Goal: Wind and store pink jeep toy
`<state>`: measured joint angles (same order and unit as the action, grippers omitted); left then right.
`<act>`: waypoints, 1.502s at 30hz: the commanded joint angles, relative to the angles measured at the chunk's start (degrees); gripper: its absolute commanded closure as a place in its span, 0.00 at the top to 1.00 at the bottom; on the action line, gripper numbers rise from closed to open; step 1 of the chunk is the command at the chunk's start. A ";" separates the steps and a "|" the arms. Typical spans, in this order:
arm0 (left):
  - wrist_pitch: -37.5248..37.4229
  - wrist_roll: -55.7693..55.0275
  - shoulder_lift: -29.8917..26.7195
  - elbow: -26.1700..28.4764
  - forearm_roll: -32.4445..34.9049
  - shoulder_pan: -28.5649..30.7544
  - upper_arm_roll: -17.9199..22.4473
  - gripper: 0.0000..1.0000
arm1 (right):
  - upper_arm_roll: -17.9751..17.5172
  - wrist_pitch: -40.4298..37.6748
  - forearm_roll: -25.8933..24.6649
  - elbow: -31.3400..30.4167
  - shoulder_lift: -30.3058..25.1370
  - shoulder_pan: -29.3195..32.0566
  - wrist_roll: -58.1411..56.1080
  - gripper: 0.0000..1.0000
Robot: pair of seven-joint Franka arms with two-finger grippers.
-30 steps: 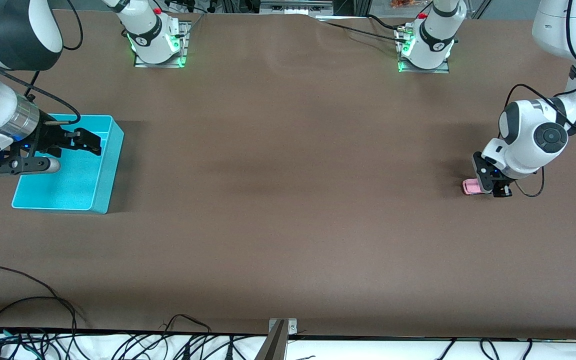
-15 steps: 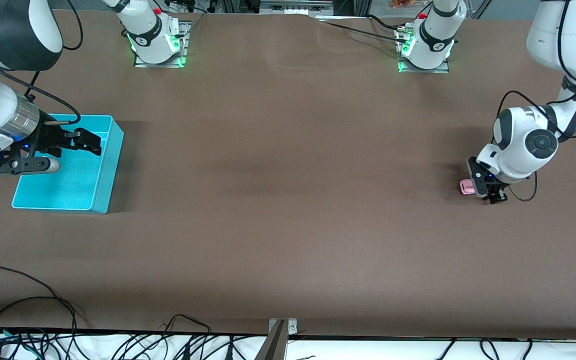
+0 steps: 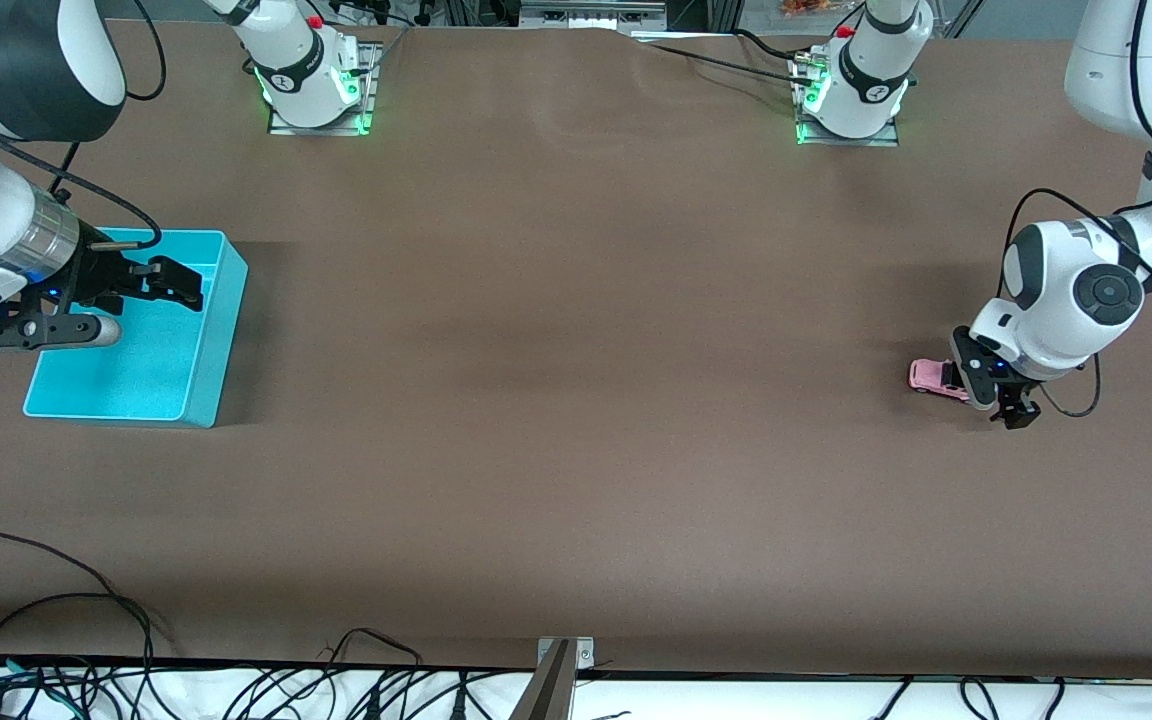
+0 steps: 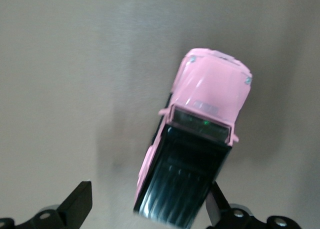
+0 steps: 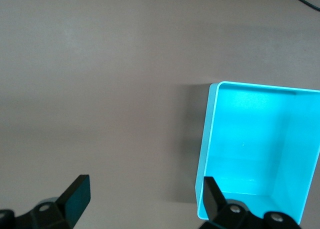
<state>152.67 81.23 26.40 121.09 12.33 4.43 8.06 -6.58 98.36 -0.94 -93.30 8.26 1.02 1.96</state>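
At the right arm's end of the table, the right gripper [image 3: 151, 285] hangs over the turquoise bin [image 3: 204, 330], its fingers spread and holding nothing; this arm waits, and its wrist view shows the bin's bright interior [image 5: 260, 144] with nothing in it. The brown table [image 3: 576, 400] runs bare across the middle. Toward the left arm's end sits the pink jeep toy [image 3: 936, 377], on the table and well apart from the bin. The left gripper [image 3: 998, 395] is low at the toy's rear end. In the left wrist view the jeep [image 4: 197, 139] lies skewed between the two black fingertips [image 4: 77, 204]: its dark roof touches or nearly touches one finger, while a clear gap separates it from the other, so the fingers are spread and not clamping it. The step in hand looks like the winding stage, the left arm working the car along the table surface to load its spring, with storing not yet begun. The next move probably calls for squaring the fingers to the car's sides and closing on it firmly, since the skew could make it twist or slip out, before it goes toward the bin.
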 commanded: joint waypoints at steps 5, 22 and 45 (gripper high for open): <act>-1.67 -4.94 -2.67 1.43 1.47 -0.04 0.11 1.00 | -0.01 0.17 -0.64 -0.40 -0.44 -0.05 0.33 1.00; -6.50 -27.61 -6.71 10.49 -1.52 -3.02 -15.79 1.00 | -0.01 0.17 -0.64 -0.40 -0.44 -0.05 0.33 1.00; -17.49 -32.45 -6.71 3.19 -3.89 -4.87 -18.96 0.65 | -0.01 0.17 -0.64 -0.40 -0.44 -0.05 0.33 1.00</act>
<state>136.19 48.66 19.46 124.83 9.53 -0.73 -11.20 -6.58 98.36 -0.94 -93.30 8.27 1.02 1.96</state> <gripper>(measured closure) 0.269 0.000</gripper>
